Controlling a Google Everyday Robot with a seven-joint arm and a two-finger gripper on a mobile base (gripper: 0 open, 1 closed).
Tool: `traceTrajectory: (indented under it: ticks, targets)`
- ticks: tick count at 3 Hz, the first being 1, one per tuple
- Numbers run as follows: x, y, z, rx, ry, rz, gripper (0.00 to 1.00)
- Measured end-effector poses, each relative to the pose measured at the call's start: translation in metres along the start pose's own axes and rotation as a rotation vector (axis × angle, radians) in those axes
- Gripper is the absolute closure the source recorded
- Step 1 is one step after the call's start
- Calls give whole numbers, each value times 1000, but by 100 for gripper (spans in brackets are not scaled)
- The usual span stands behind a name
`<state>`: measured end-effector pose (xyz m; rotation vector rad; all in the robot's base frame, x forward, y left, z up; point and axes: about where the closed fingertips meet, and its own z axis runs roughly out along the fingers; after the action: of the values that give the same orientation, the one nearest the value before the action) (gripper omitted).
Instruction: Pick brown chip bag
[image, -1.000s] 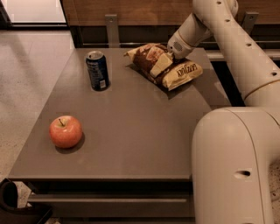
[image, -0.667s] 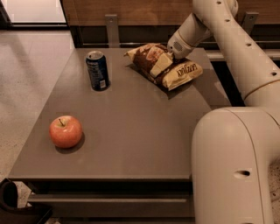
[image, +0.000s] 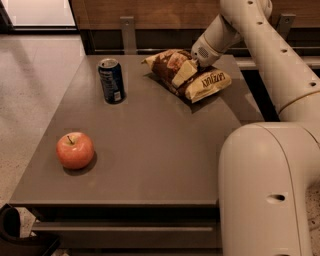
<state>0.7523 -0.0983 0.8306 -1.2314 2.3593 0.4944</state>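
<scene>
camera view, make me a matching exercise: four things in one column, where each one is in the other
1 apple
2 blue can
3 brown chip bag
4 gripper

a standing upright, far left of the table
b at the arm's end, right at the bag
c near left of the table
d lying at the table's far right

Pairs: 1-c, 2-a, 3-d, 4-b

You've got a crinkly, glossy bag (image: 210, 82) far right, with the gripper (image: 193, 63) at its far edge. Arm (image: 265, 190): smooth matt off-white plastic. Can (image: 111, 80): shiny metal. Apple (image: 75, 150): smooth, slight sheen. Table (image: 165, 145): smooth, matt. Floor (image: 35, 80), left: polished, speckled. Far wall (image: 150, 7): wood.
</scene>
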Motion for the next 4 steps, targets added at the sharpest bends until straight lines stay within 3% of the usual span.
traceTrajectory:
  ticks: [4]
  targets:
    - [-1,0,-2,0,0,-1,100]
